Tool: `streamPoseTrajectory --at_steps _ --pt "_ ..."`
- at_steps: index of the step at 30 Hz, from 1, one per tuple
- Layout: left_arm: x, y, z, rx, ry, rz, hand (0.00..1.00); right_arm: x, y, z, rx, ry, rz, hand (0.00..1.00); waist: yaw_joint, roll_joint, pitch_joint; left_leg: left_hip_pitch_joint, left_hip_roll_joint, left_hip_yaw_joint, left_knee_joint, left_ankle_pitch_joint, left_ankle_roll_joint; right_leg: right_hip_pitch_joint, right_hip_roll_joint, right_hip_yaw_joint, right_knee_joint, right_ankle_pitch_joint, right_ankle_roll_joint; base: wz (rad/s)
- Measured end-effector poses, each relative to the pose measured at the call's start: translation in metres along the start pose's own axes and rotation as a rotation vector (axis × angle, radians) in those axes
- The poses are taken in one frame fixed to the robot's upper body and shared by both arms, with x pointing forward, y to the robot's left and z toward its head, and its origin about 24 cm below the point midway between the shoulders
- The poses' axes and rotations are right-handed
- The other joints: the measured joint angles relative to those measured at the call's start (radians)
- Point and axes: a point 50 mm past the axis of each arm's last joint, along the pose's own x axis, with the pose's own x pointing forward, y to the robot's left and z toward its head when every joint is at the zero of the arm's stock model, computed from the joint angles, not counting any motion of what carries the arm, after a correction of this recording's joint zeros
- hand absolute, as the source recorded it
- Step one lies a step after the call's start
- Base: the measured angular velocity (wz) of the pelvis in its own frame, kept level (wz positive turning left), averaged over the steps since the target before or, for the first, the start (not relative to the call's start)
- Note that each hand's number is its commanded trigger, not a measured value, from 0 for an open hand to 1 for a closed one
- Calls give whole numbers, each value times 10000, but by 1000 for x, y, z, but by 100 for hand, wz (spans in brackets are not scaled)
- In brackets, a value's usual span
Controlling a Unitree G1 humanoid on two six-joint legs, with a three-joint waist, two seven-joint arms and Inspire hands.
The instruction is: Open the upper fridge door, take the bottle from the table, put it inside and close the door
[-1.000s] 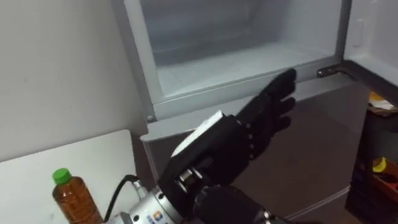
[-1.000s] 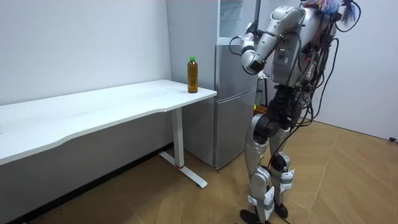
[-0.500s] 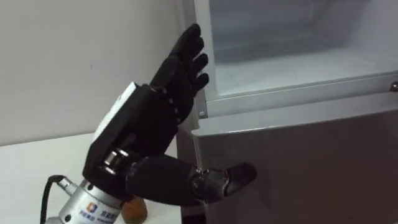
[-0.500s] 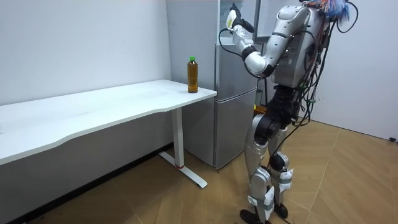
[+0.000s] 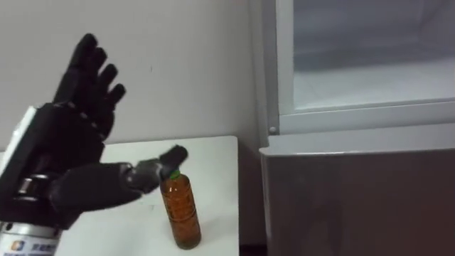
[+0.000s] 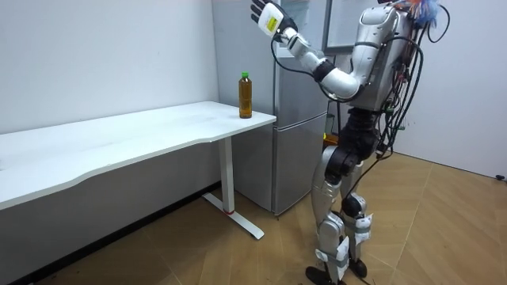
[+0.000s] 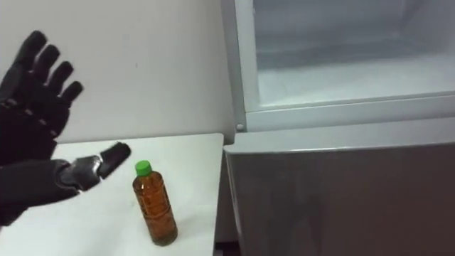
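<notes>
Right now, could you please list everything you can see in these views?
bottle: one, amber liquid with a green cap, upright on the table near the corner by the fridge.
table: one, white, along the wall beside the fridge.
fridge: one, silver-grey, upper compartment open and white inside, lower door shut.
wooden floor: one, brown, under the table and the robot.
left hand: one, black, up above the table to the left of the bottle, fingers spread, holding nothing.
</notes>
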Motion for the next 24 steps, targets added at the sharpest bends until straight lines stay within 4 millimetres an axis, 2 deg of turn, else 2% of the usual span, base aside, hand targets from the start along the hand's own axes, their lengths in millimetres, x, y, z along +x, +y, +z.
streamPoseTrajectory --at_steps 3,7,9,11,14,17,21,24 --pt "-17 19 -3 428 382 1299 0 -1 -3 -6 143 118 16 0 84 -4 15 176 -43 22 -23 -5 3 152 -62 -36 20 -89 38 4" --pt "-46 41 -24 852 1914 2910 0 -5 -9 -15 483 162 -139 0 212 -41 27 168 -80 17 -6 -8 7 125 -123 -187 62 -197 70 12" --pt "-61 52 -32 984 2577 3698 0 -5 -10 -16 657 172 -234 0 256 -88 36 166 -80 17 -9 -8 7 113 -125 -184 73 -197 71 3" --pt "-77 62 -37 1161 3090 4637 0 -6 -12 -16 896 14 -304 0 284 -209 82 183 -85 16 -6 -8 8 121 -133 -183 95 -205 76 0" --pt "-93 75 -48 1362 3724 5636 0 -7 -14 -16 1139 -83 -349 0 363 -268 83 211 -89 21 -21 -15 19 138 -139 -153 105 -206 78 -1" --pt "-112 82 -66 1507 4708 6675 0 -8 -16 -19 1120 -20 -337 0 325 -217 103 199 -64 27 -10 -89 123 76 -130 -143 199 -235 92 -1" --pt "-132 85 -86 1442 5792 7437 0 -9 -18 -24 1166 65 -201 0 302 -274 69 230 -69 38 -49 -118 161 112 -147 -97 241 -245 112 -4" --pt "-164 89 -107 1564 7244 8050 0 -10 -18 -24 1130 49 -101 0 330 -278 51 403 -50 183 -210 -119 162 139 -133 93 243 -238 115 -18"
